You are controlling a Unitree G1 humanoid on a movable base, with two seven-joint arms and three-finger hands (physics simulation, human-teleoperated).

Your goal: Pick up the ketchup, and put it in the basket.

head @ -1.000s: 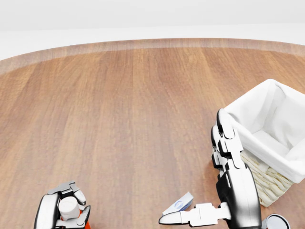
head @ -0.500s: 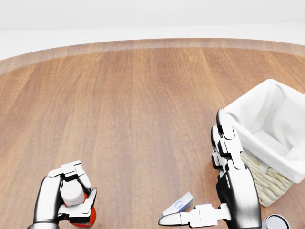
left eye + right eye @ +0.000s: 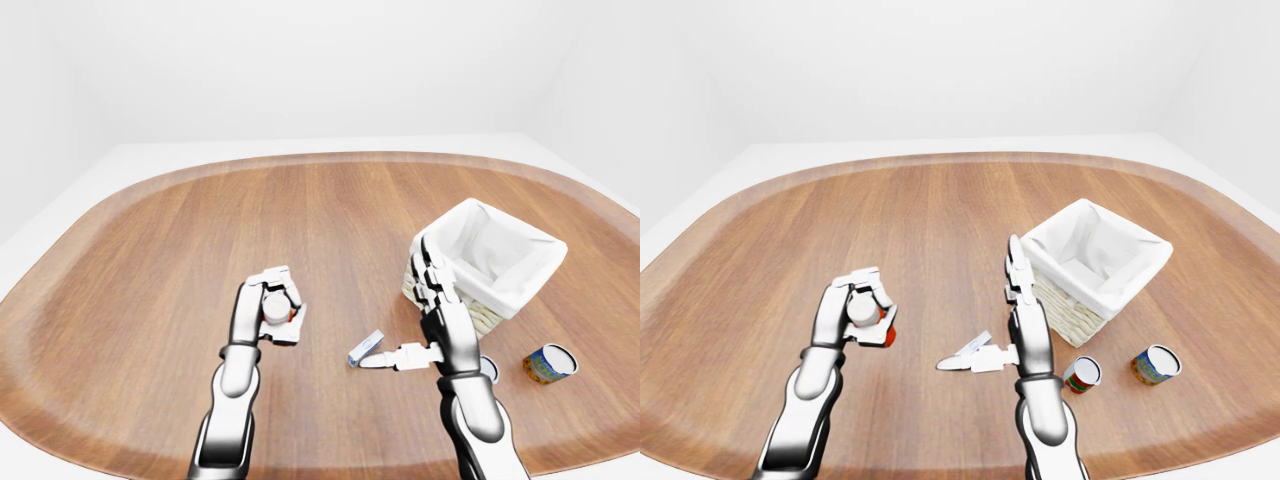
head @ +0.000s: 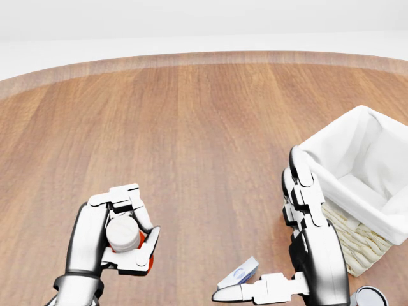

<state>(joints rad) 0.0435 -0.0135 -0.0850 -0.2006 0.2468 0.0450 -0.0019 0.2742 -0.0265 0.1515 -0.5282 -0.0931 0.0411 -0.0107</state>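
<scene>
**Carrying the ketchup across to the basket**

Clearly, the ketchup (image 4: 125, 237) was already in the grasp: its white cap pointed up toward the camera and a little of its red body showed between the fingers, low and left in the head view. The left robot hand (image 4: 119, 234) was wrapped around it, with fingers on both sides of the bottle, and it held the bottle above the wooden table (image 4: 191, 127), as far as I could judge.

The basket (image 3: 490, 262), woven and lined with white cloth, stood at the right side of the table, well apart from the ketchup. Between them was the right robot hand (image 4: 299, 191), with its fingers stretched out straight and holding nothing; it stood just beside the near wall of the basket. A small light-blue packet (image 4: 239, 273) lay on the table near the thumb of that hand. Two cans (image 3: 1155, 364) lay on the table below the basket in the right-eye view.

To do the step well, the bottle probably needed to travel to the right at a height above the basket rim, passing over or around the right robot hand and not through it. The grip should have stayed firm until the bottle was above the white lining, and only then loosened. Moving the right robot hand aside first would have made the way more free.
</scene>
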